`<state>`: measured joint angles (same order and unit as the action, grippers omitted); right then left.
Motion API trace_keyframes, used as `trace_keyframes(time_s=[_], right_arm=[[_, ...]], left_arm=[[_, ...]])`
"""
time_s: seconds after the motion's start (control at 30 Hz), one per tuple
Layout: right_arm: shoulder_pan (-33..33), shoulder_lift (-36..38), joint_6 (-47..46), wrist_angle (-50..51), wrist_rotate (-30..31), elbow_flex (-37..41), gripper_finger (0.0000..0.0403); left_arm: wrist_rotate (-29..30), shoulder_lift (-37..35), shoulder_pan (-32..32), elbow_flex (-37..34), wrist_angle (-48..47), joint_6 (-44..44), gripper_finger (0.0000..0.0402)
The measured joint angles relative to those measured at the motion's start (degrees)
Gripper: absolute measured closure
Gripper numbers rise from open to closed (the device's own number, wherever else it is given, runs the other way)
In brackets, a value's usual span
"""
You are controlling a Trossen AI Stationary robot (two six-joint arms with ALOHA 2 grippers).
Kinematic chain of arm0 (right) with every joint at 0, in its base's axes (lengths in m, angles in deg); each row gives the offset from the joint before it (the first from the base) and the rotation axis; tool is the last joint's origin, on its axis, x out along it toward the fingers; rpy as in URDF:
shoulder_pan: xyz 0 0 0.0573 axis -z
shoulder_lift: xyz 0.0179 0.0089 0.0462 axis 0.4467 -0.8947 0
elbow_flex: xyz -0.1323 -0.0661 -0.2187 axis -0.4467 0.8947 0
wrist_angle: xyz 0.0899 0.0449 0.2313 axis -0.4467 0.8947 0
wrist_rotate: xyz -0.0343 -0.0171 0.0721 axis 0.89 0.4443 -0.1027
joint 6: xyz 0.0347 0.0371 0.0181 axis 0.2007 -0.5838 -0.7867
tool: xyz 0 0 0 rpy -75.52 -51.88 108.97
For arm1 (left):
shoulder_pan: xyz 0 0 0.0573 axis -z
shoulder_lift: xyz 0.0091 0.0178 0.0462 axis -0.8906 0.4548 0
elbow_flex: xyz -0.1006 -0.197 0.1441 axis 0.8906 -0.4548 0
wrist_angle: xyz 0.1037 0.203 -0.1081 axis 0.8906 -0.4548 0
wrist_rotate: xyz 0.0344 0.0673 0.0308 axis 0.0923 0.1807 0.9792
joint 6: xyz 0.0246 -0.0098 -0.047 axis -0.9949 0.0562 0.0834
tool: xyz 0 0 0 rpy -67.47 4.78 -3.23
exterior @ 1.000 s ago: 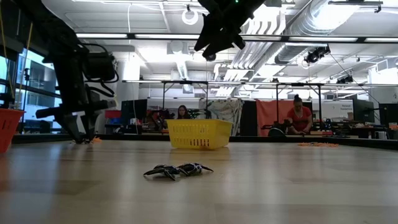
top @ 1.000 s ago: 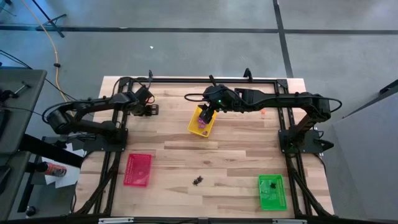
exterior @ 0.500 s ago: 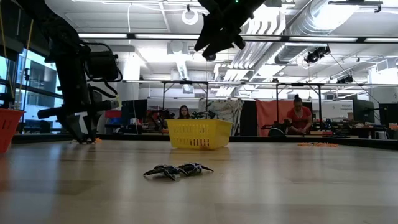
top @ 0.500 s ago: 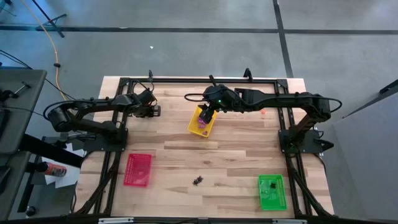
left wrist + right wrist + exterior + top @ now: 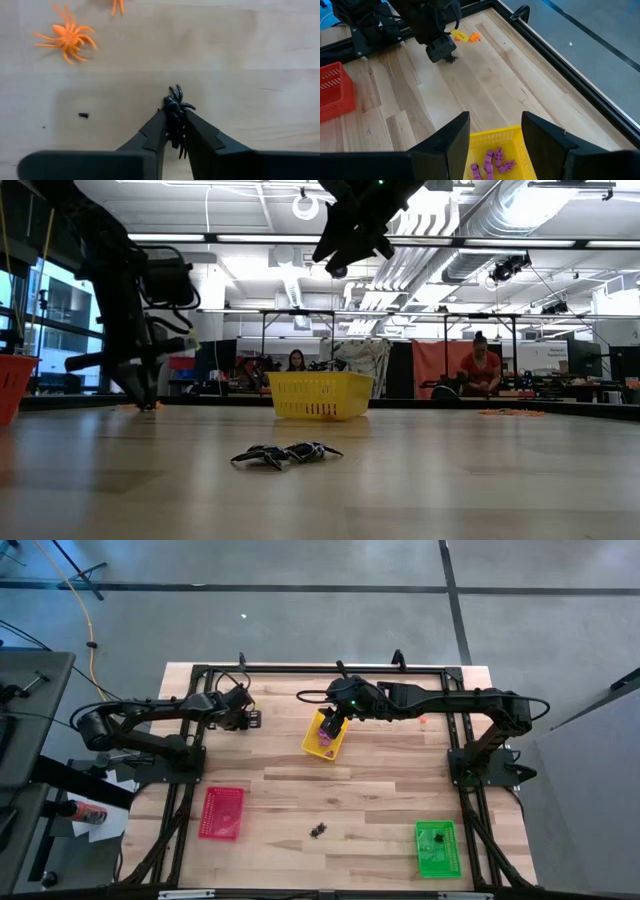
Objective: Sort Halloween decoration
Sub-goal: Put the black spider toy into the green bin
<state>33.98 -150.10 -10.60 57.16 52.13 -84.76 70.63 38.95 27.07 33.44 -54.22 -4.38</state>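
The left gripper [image 5: 174, 131] has pinched a black spider [image 5: 175, 111] on the table, far from the yellow tray [image 5: 325, 735], probably to carry it to a tray. An orange spider [image 5: 67, 38] lies near it. The right gripper [image 5: 492, 135] hangs open just above the yellow tray, with purple toys [image 5: 492, 162] inside the tray

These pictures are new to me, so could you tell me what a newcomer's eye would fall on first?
The left gripper draws the eye first: at the table's far left, its fingers are pinched on a black spider, with an orange spider lying loose nearby. Next, the right gripper hangs open over the yellow tray at the far middle, with purple trinkets in it. The red tray and green tray sit at the near corners.
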Motion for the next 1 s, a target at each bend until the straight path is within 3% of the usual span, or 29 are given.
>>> trace_keyframes(time_s=[0.6,0.8,1.0], right_arm=[[0.0,0.0,0.03,0.0,0.0,0.0,0.023],[0.01,0.0,-0.02,0.0,0.0,0.0,0.023],[0.01,0.0,0.06,0.01,0.0,0.0,0.023]], left_arm=[[-2.26,0.06,-0.02,5.31,-0.56,-3.98,0.0401],[-1.32,0.06,-0.02,5.45,-2.54,-7.67,0.0391],[-0.38,0.03,0.16,3.94,-3.75,-7.67,0.0354]])
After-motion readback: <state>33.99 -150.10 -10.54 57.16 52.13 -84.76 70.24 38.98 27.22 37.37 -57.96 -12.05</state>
